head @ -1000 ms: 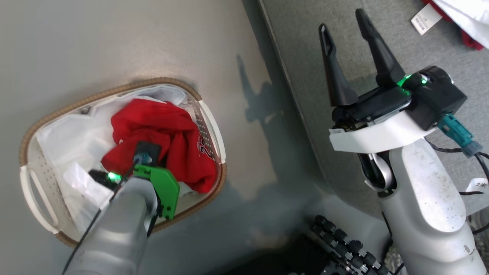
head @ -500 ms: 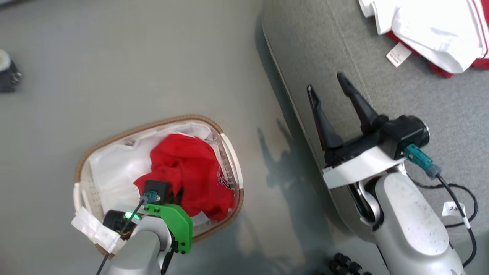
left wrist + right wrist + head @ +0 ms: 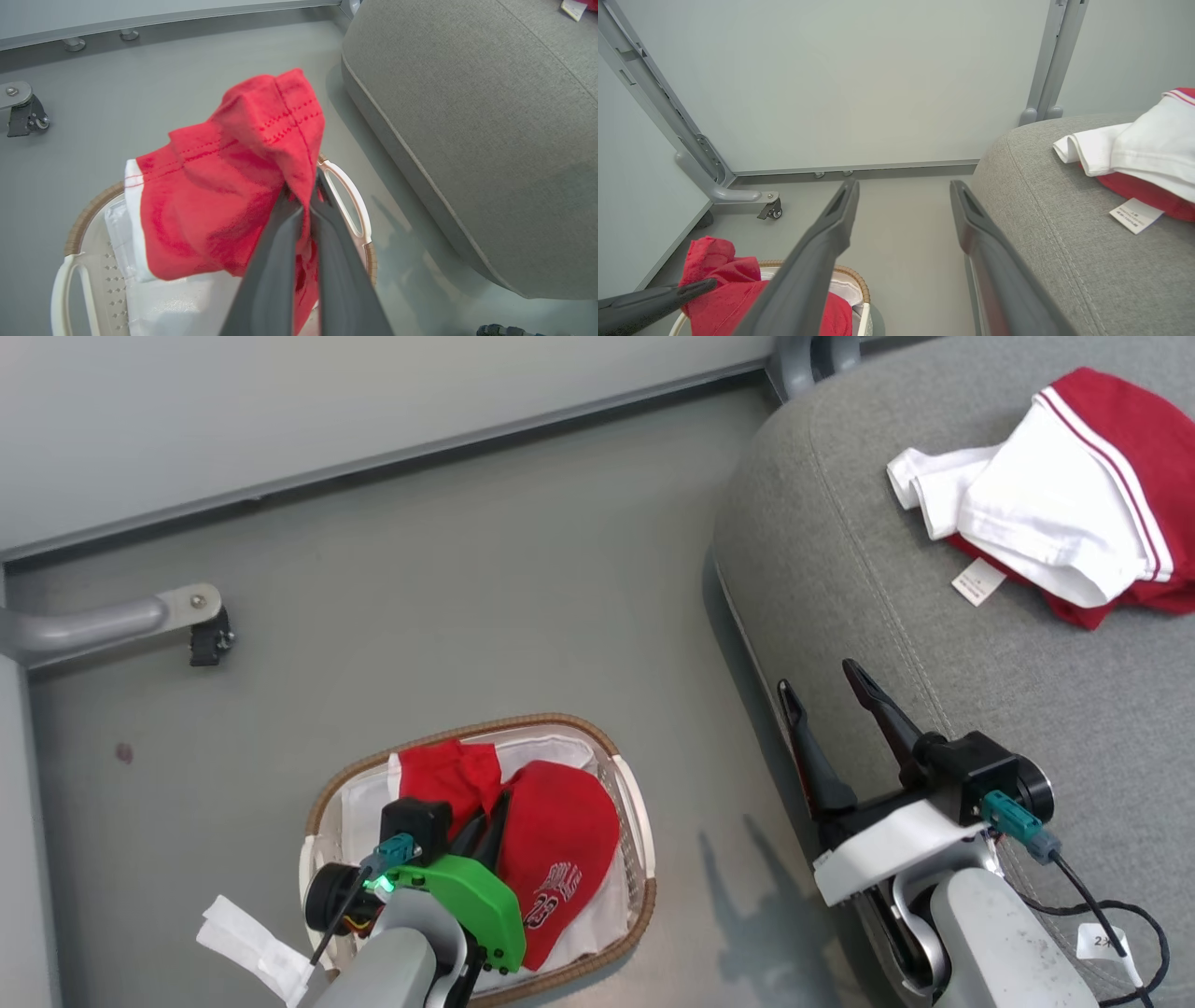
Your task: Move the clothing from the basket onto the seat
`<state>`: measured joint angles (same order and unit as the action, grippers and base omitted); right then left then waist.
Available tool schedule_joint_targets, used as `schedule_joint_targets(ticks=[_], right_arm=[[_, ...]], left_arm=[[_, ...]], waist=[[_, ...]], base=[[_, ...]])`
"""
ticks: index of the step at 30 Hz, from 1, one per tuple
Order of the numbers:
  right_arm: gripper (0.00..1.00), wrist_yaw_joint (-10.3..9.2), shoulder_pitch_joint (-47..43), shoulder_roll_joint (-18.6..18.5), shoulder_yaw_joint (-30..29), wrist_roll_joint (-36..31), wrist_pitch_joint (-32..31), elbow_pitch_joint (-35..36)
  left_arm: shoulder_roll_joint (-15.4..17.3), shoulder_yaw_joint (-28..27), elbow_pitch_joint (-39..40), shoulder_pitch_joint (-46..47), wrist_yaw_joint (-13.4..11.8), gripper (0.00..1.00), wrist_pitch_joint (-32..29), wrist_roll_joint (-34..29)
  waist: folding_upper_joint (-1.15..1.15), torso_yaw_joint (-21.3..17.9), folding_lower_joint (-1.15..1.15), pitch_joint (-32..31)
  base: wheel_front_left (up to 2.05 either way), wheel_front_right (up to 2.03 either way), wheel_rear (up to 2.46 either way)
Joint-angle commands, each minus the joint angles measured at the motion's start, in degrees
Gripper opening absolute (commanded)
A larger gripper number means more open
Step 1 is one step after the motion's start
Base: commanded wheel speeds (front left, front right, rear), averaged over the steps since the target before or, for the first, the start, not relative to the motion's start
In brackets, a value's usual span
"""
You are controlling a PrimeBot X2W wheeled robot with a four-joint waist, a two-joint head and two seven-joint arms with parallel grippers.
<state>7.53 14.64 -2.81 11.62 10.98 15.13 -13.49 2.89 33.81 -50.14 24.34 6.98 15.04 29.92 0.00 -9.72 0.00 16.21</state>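
- Grey floor (image 3: 467, 569) runs beside a large grey fabric-upholstered sofa seat (image 3: 934, 644). An oval white plastic basket with a brown woven rim (image 3: 504, 721) stands on the floor, near the seat's edge.
- Our left tool (image 3: 303, 198) is clenched on a fold of a red garment with a white print (image 3: 224, 200). The cloth hangs from that pinch over the basket, which we judge helps it clear the rim.
- Our right tool (image 3: 818, 677) is released, fingers spread, grasping nothing, over the seat's edge. We judge it is waiting.
- A red jersey with white sleeves and striped trim (image 3: 1055, 513) lies on the seat.
- Hidden: the basket bottom, under the cloth and the white liner (image 3: 560, 747). We cannot tell whether more clothing remains. The print is only partly readable.
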Motion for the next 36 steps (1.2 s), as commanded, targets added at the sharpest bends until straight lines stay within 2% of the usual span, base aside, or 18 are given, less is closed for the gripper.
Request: schedule_joint_targets(ticks=[1, 8, 19, 24, 31, 36], right_arm=[[1.0, -0.08, -1.41, -0.23, -0.25, -0.44, 0.02, -0.32], [1.0, -0.08, -4.58, -0.24, -0.19, -0.6, 0.02, -1.52], [1.0, -0.08, -8.41, -0.22, 2.35, -1.59, 0.01, -4.27], [1.0, -0.08, -7.36, -1.62, 7.29, -1.91, 0.02, -6.53], [1.0, -0.08, 1.61, -5.99, 18.64, 0.28, 0.02, -8.84], [1.0, -0.08, 7.91, -6.82, 24.0, 2.05, 0.02, -8.91]], left_arm=[[0.1, -0.96, 1.86, -1.36, -0.27, 0.0, 0.19, -1.08], [0.09, -5.29, 13.26, -3.86, 0.08, 0.0, 0.2, -3.34], [0.11, -5.94, 28.03, -2.41, 0.38, 0.0, 0.2, -4.45], [0.1, -4.21, 32.31, -1.44, 0.31, 0.0, 0.19, -3.61], [0.1, -1.42, 33.41, -0.71, -0.22, 0.0, 0.2, -2.97], [0.09, 0.64, 33.25, -0.83, -0.41, 0.0, 0.2, -1.91]], waist=[[0.0, 4.33, 0.0, -5.8], [0.0, 6.03, 0.0, -10.39], [0.0, 7.39, 0.0, -14.61], [0.0, 8.56, 0.0, -14.73], [0.0, 10.31, 0.0, -13.78], [0.0, 11.43, 0.0, -13.61]], base=[[0.0, 0.0, 0.0], [0.0, 0.0, 0.0], [0.0, 0.0, 0.0], [0.0, 0.0, 0.0], [0.0, 0.0, 0.0], [0.0, 0.0, 0.0]])
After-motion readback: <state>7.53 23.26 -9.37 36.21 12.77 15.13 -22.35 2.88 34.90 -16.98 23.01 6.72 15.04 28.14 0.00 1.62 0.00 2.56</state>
